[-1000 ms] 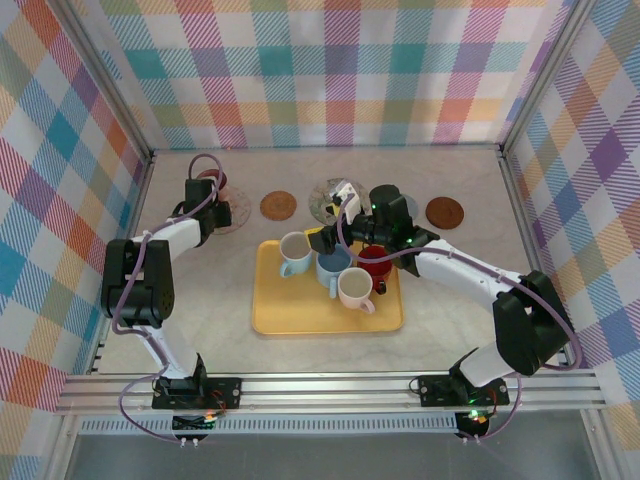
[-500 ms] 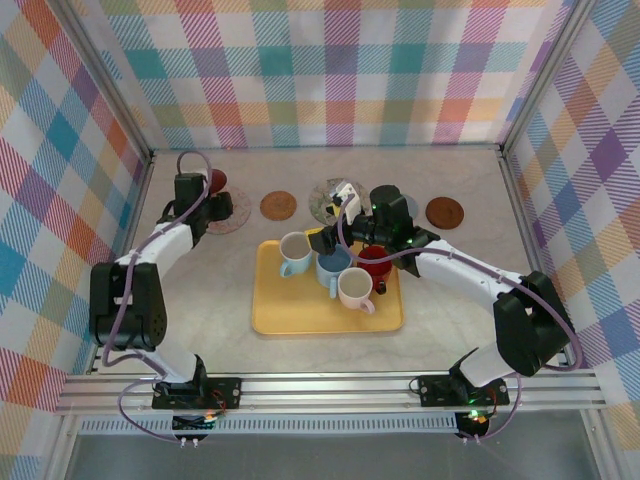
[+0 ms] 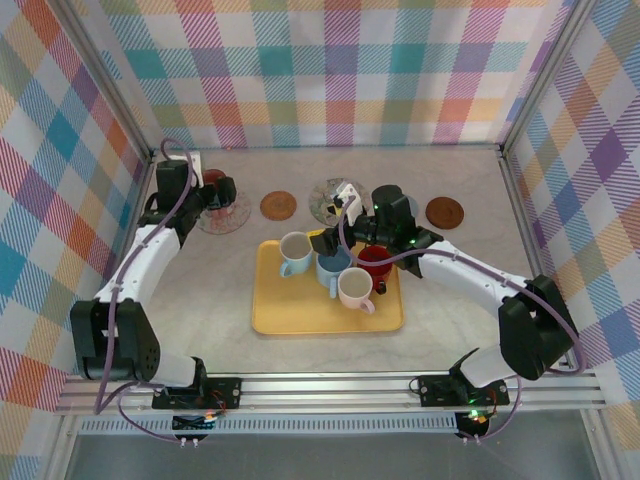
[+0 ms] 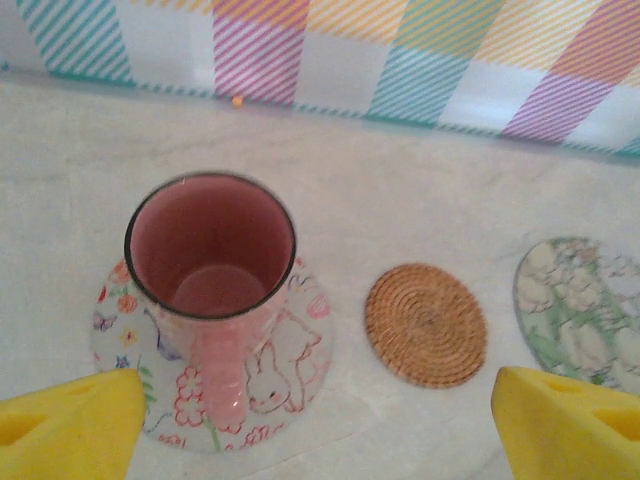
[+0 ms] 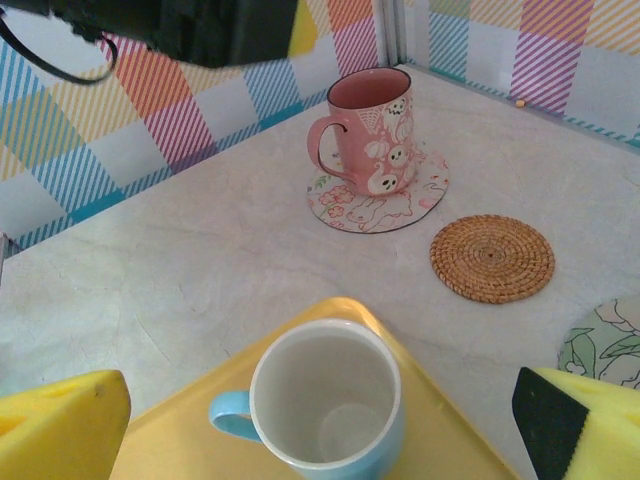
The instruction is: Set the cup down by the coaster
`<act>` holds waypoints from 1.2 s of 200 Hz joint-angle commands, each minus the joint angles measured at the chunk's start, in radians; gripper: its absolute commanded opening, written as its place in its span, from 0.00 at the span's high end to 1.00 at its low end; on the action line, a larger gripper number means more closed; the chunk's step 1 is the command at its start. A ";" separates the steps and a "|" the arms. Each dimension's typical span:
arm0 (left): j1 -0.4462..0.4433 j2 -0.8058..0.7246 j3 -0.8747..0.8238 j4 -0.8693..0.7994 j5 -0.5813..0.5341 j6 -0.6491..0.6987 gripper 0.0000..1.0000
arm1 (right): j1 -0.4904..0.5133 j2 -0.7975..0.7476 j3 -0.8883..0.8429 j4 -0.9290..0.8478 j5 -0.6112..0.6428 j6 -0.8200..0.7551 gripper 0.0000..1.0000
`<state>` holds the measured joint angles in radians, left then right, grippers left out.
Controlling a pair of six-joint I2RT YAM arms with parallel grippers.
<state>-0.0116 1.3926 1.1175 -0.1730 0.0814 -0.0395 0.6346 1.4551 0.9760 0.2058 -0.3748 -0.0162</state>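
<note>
The pink mug (image 4: 210, 260) stood upright on a round bunny-print coaster (image 4: 290, 392) at the left of the left wrist view, its handle turned toward the camera. The left gripper (image 4: 318, 420) hung just in front of it, yellow fingers (image 4: 70, 425) spread wide at the bottom corners, grasping nothing. A woven coaster (image 4: 425, 325) lay just right of the printed one, apart from it. In the top view, the left arm ran up the left side, its wrist turned rightward toward the mug. The right arm reached diagonally from lower right to centre, its right gripper (image 5: 320, 425) released and wide above a white cup with a blue handle (image 5: 325, 400) on the yellow tray (image 3: 300, 315).
</note>
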 commanded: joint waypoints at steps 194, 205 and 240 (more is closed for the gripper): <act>-0.250 -0.363 0.057 -0.398 0.060 0.052 0.00 | 0.005 -0.202 0.011 -0.275 0.032 -0.143 0.01; -0.276 -0.361 0.060 -0.415 0.057 0.053 0.00 | 0.005 -0.220 0.000 -0.291 0.030 -0.148 0.01; -0.347 -0.327 0.112 -0.530 0.050 0.105 0.00 | 0.005 -0.277 -0.037 -0.339 0.047 -0.170 0.01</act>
<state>-0.3218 1.0473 1.1835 -0.5987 0.1226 0.0277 0.6346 1.2236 0.9695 -0.0772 -0.3252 -0.1513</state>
